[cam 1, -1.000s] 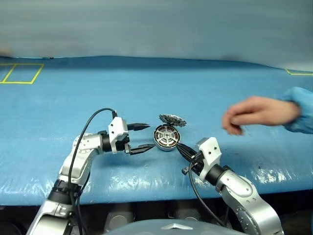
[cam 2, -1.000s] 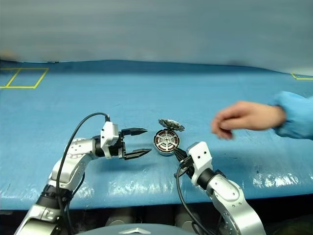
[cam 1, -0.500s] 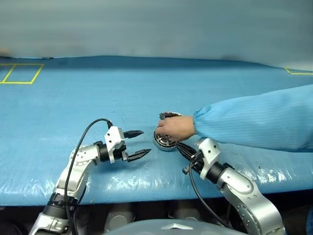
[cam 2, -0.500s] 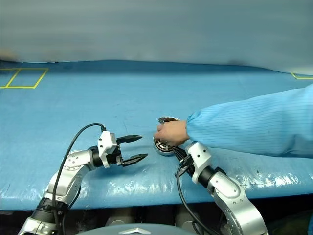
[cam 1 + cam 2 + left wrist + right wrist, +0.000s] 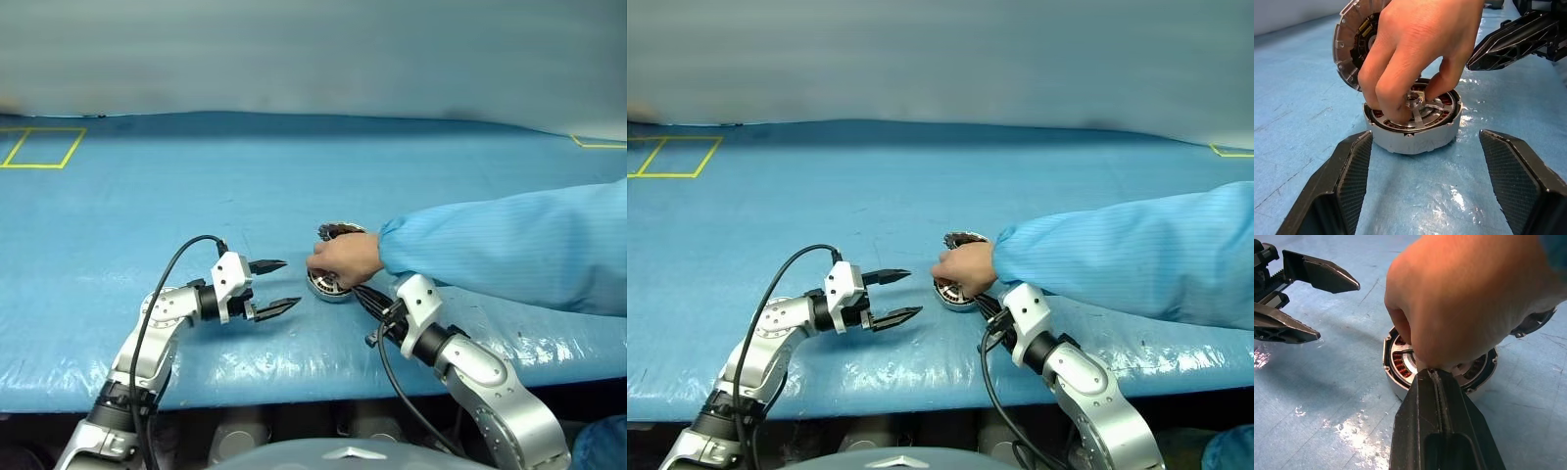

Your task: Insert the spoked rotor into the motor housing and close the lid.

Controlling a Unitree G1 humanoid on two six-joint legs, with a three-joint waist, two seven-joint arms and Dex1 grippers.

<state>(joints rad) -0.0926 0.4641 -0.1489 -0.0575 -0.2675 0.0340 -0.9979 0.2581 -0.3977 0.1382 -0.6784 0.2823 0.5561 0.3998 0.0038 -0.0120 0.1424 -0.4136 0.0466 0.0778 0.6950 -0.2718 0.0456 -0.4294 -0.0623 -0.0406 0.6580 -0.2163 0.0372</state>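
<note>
A blue plastic-covered table [image 5: 294, 176] stretches across the scene, with a yellow taped rectangle [image 5: 44, 147] at its far left.

Toward the near left, the left gripper [image 5: 279, 285] hovers low over the table, its two black fingers spread apart and empty, pointing right toward the motor housing and stopping just short of it.

Near the middle, the motor housing [image 5: 1415, 134] sits flat on the table, a shallow silver-grey shell with copper windings visible inside. The spoked rotor [image 5: 1418, 105] lies inside it, its silver hub pinched by the fingertips of a person's hand [image 5: 345, 259]. The hand reaches in from the right, on an arm in a light blue sleeve [image 5: 509, 250].

Just beyond the housing, the lid [image 5: 1354, 39] stands tilted on edge, touching the housing's far rim.

Just right of the housing and nearer, the right gripper [image 5: 1437, 382] has its fingers pressed together, holding nothing, its tip close beside the housing and directly under the person's hand.
</note>
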